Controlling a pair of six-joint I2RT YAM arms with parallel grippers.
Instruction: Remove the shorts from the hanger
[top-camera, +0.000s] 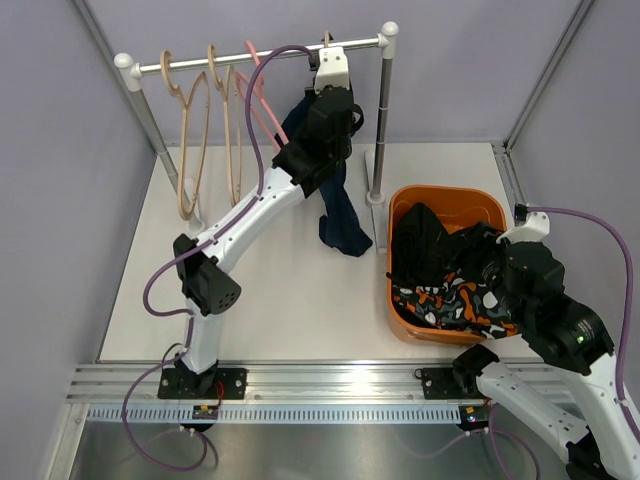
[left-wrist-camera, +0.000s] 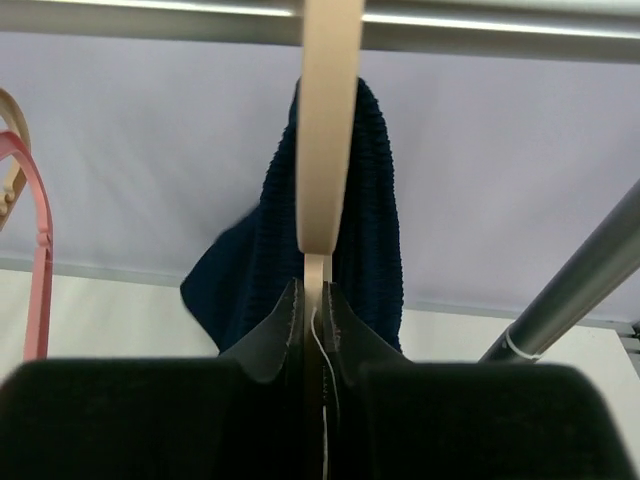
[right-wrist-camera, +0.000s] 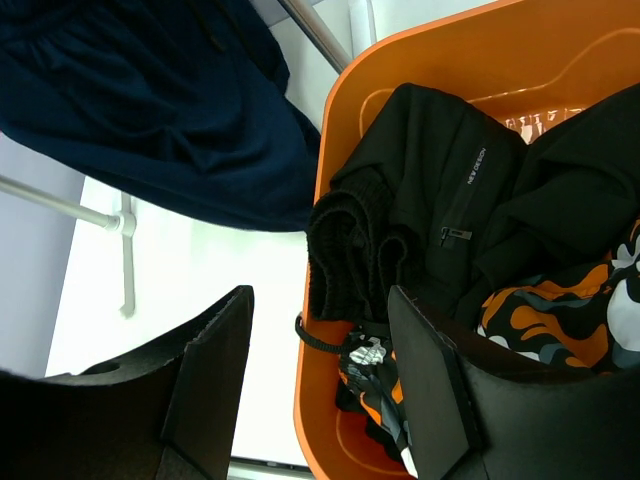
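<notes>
- The navy shorts (top-camera: 340, 220) are the only pair not in the basket. They are draped on a pale hanger (left-wrist-camera: 328, 130) at the right end of the far rail (top-camera: 270, 57), and their long axis hangs straight down towards the table.
- The left gripper (left-wrist-camera: 318, 310) is up at that hanger. Its fingers are together, clamped on the thin strip just below the hanger's broad neck, and the knitted waistband of the shorts shows right behind it.
- The cloth therefore lies behind and below the left fingers, not between them. Judging from this, the grip steadies the hanger and does not hold the garment.
- The right gripper (right-wrist-camera: 320, 390) hovers over the middle of the orange basket (top-camera: 445, 192). Its fingers are wide apart and hold nothing.
- In the basket lie the black shorts (top-camera: 425, 240) and the patterned shorts (top-camera: 455, 300).
- The right arm is well apart from the hanging pair, which is to its far left. The free hem is the part nearest to it, so a downward pull there looks like the likely next move.
- Bare spare hangers (top-camera: 195, 130) hang at the left end of the rail.
</notes>
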